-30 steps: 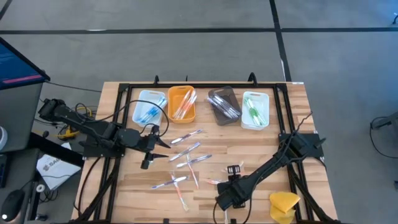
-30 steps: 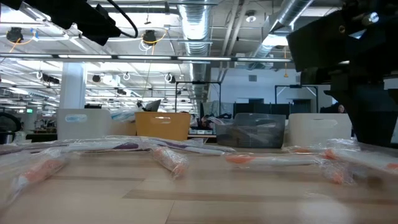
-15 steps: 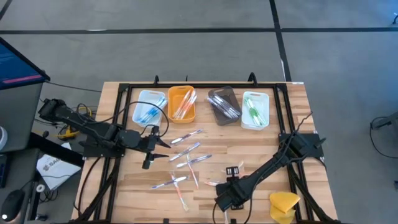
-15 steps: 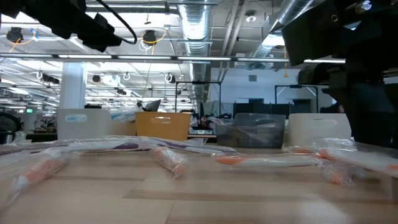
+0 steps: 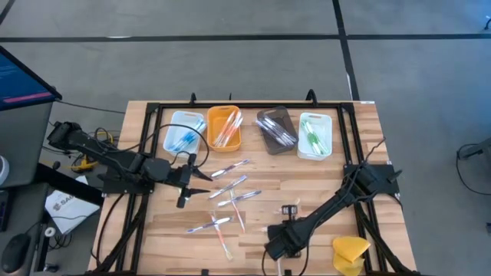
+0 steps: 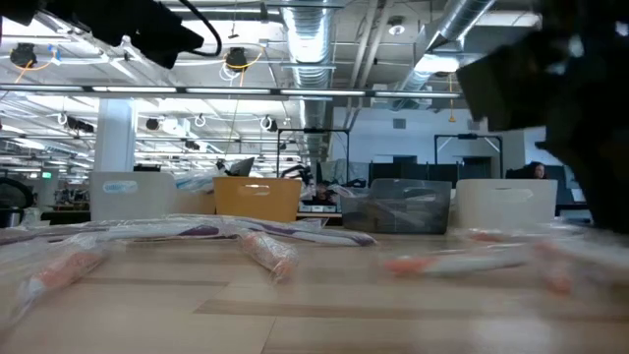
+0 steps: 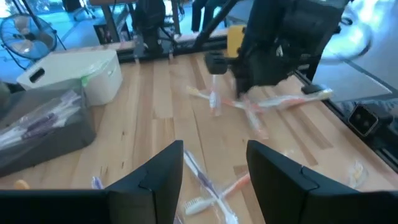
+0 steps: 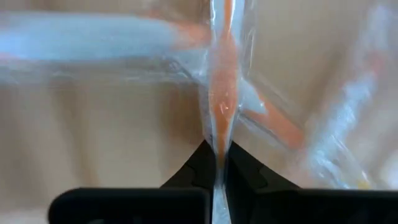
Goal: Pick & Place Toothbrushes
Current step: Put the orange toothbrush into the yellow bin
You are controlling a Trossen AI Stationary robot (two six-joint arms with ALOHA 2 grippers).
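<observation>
Several wrapped toothbrushes lie loose on the middle of the wooden table. Others lie in four small trays along the far side. Near the front edge my right gripper points down and is shut on an orange-handled toothbrush in a clear wrapper. That toothbrush also shows low over the boards in the low view. My left gripper hovers open at the table's left with nothing between its fingers, looking across at the right arm. My right gripper pinches the orange toothbrush's wrapped handle between its two fingers. The fingers come from above, pointing down, and lie across the brush. The brush runs on past the fingertips over another wrapped brush. I cannot tell whether it is clear of the table.
The trays at the far side are pale blue, orange, dark grey and white. A yellow sponge-like lump sits at the front right corner. A black frame runs along the table's edges.
In the low view the orange toothbrush under my right gripper has shifted a little toward the table's right and now lies tilted. My left gripper has tipped slightly while staying in place.
</observation>
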